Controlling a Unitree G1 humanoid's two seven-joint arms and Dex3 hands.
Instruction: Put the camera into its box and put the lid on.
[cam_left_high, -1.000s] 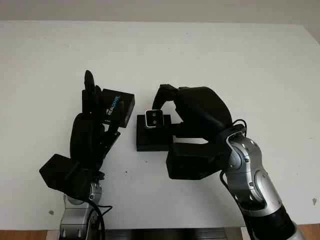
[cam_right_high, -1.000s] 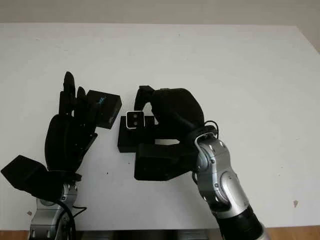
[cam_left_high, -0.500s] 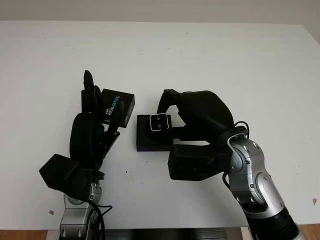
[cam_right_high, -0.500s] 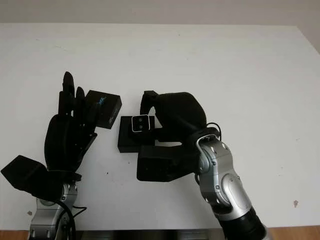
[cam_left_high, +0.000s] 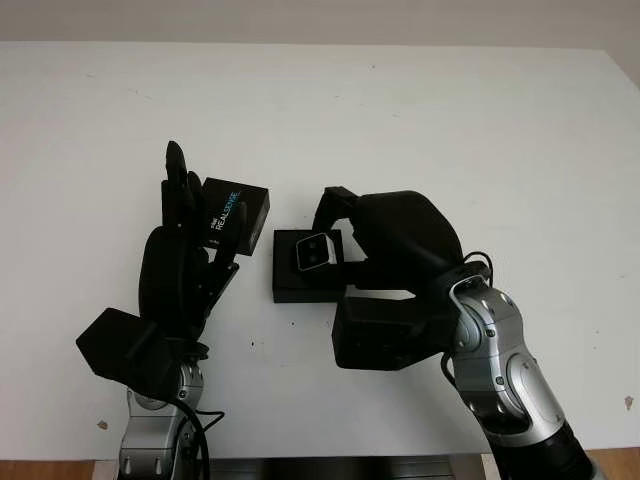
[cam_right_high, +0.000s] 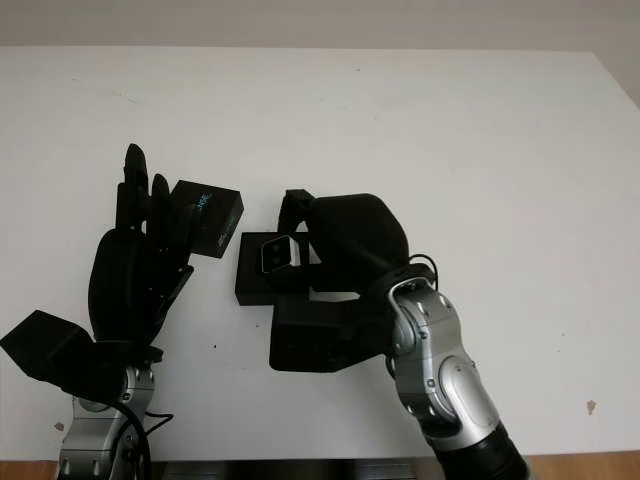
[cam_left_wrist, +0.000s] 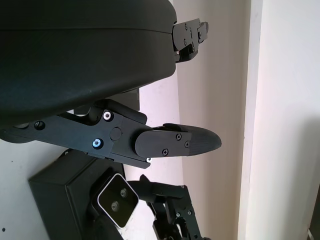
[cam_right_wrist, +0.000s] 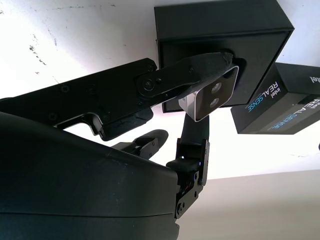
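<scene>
Right robot hand has its fingers clamped on the small silver-rimmed camera, carrying it tilted just over the open black box, which sits on the white desk; the lens face is turned up and toward the lid side, so I'd judge the camera is being lined up with the box's recess and is not yet seated flat. From the right wrist, one finger lies across the camera's top and another comes up from beneath, a pinch that leaves the lens face bare. That arm reaches in from the near edge of the desk, forearm angled up toward the box, palm arched to the right of the box. Just left of the box lies the printed lid, sitting askew, one corner pointing at the box, within easy reach for the closing step. Left robot hand stands upright against the lid's left side, open and holding nothing, fingers pointing away from the robot; whether it touches the lid I cannot tell.
</scene>
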